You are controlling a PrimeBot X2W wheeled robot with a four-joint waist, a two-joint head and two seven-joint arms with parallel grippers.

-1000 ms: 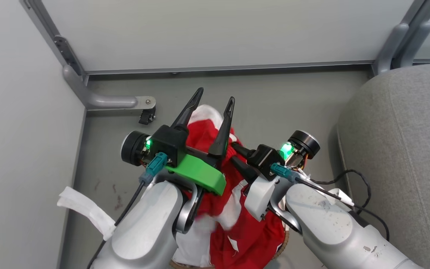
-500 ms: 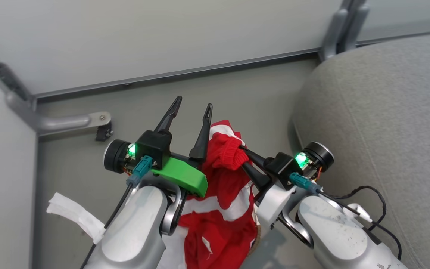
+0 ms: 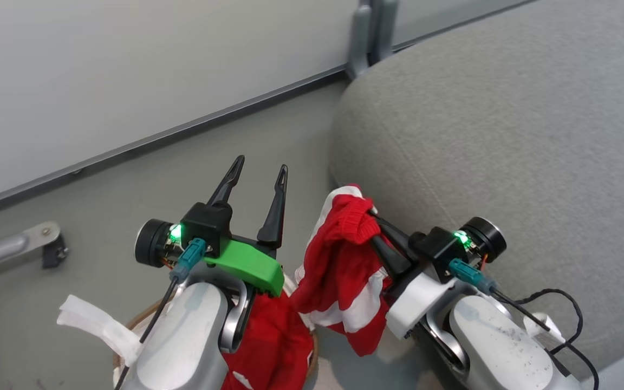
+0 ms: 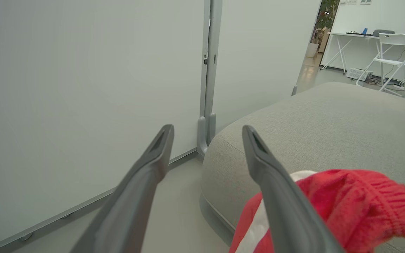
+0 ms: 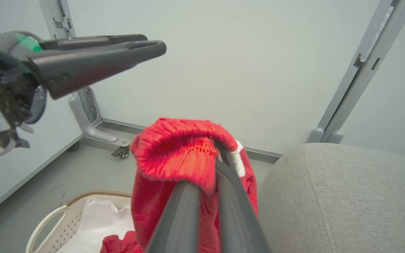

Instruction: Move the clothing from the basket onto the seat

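Observation:
My right gripper (image 3: 372, 214) is shut on a piece of the clothing (image 3: 344, 260), red with white bands, which hangs from its fingers in the air beside the grey seat (image 3: 507, 135). In the right wrist view the fingers (image 5: 185, 200) pinch the red knit cuff (image 5: 174, 154). Below, another red garment (image 5: 118, 242) lies in the basket (image 5: 47, 221) on its white liner (image 5: 97, 218). To the left of the held garment, my left gripper (image 3: 259, 168) stands open and empty above the floor. Its view shows the held clothing (image 4: 357, 200) against the seat (image 4: 329, 123).
White partition walls with a grey post (image 3: 363, 38) close off the back. A metal foot bracket (image 3: 46, 244) sits on the floor at the left. A white cloth strip (image 3: 95, 325) sticks out by the basket rim (image 3: 133, 325). A black cable (image 3: 561, 303) loops off my right forearm.
The head camera has turned right, bringing the seat into the middle. My right gripper has lifted the red garment out of the basket and carried it right, up to the seat's edge. The left stays open.

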